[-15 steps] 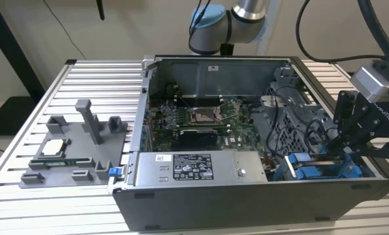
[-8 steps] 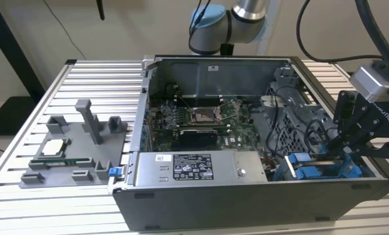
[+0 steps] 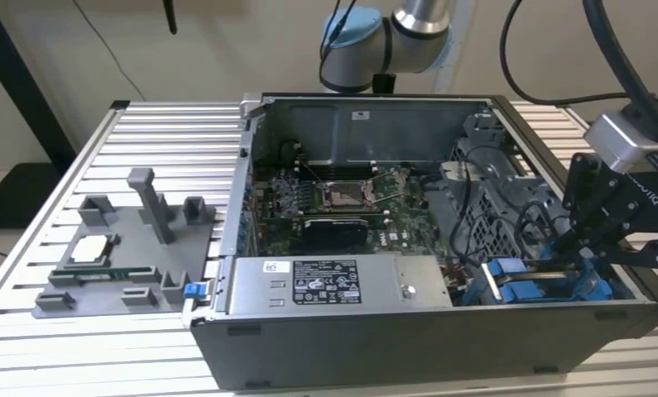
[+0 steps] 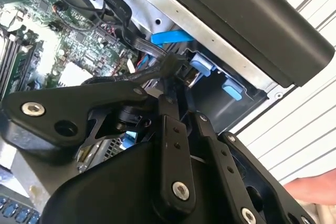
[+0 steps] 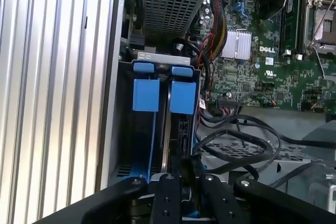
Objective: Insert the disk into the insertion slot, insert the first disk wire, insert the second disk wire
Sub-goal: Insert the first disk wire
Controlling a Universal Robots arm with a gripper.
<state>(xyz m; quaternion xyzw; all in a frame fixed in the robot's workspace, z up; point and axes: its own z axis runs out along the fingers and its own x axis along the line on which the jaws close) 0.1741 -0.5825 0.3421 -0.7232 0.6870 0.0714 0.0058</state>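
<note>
Case [image 3: 417, 347]: there it sits, on the table [image 3: 174, 124].
Board [image 3: 306, 194]: down inside the case, middle of its floor.
Supply [image 3: 329, 285]: inside too, along the case's front wall in the exterior view.
Slot [image 3: 533, 285]: case's front corner, exterior view's right, just beside the supply.
Gripper [image 3: 569, 248]: right over the slot, in the case.
Tray [image 3: 119, 265]: outside the case, exterior view's left.

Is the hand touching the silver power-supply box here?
Apart. In the first wrist view the hand hangs at the insertion slot, which lies between it and the power-supply box.
</note>
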